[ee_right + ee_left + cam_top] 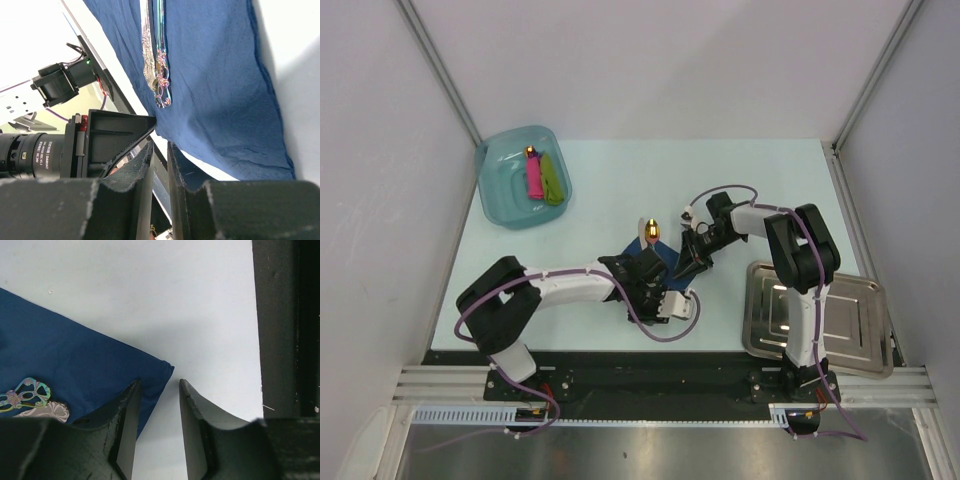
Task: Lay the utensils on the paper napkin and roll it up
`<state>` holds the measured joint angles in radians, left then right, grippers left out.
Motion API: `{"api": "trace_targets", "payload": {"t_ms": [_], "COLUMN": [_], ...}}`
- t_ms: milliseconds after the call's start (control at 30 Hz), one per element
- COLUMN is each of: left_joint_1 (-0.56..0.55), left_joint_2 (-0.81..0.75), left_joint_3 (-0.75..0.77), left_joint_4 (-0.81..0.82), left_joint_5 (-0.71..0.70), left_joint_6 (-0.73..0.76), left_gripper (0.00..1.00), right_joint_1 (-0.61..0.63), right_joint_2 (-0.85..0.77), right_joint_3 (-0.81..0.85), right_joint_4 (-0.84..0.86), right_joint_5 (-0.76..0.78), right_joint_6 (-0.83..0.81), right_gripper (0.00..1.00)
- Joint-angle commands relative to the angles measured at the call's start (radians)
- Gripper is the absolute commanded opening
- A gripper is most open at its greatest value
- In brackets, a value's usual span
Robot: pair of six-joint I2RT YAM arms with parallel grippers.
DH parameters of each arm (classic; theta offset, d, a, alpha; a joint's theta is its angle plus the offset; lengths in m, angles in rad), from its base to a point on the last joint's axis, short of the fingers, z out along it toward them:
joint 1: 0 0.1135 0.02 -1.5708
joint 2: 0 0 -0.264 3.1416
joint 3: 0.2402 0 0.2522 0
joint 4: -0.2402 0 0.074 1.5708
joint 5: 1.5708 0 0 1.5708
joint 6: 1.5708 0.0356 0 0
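Status: utensils (156, 75) lie on the paper napkin (215, 75).
We find the navy paper napkin on the desk (150, 290), with the utensils' handles resting on it. The left end effector (158, 385) stands spread, one finger over the napkin's corner. The right end effector (160, 147) is drawn nearly together at the napkin's edge; we cannot tell whether it pinches the sheet.

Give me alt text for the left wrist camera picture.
The left gripper has its jaws open around a corner of the dark blue napkin, which lies on the white table. The ornate, iridescent ends of the utensils rest on the napkin at lower left.
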<state>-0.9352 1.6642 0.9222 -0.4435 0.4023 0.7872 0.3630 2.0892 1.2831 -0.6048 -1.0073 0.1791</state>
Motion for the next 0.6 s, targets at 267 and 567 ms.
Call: {"api": "trace_targets", "payload": {"t_ms": [267, 567], "left_joint_1": [-0.021, 0.114], "left_joint_2": [0.022, -0.009], "left_joint_3": [0.026, 0.125], "left_joint_4": [0.026, -0.076], "left_joint_5": [-0.051, 0.121], "left_joint_6": [0.000, -0.009], "left_gripper": [0.11, 0.03], "right_joint_1": [-0.029, -0.032], "right_joint_2": [-0.031, -0.049], "right_joint_3": [0.002, -0.001], "right_joint_4": [-0.019, -0.029], "right_joint_5": [-0.004, -0.016], "right_joint_6": [-0.021, -0.033], "right_gripper": [0.21, 0.21]}}
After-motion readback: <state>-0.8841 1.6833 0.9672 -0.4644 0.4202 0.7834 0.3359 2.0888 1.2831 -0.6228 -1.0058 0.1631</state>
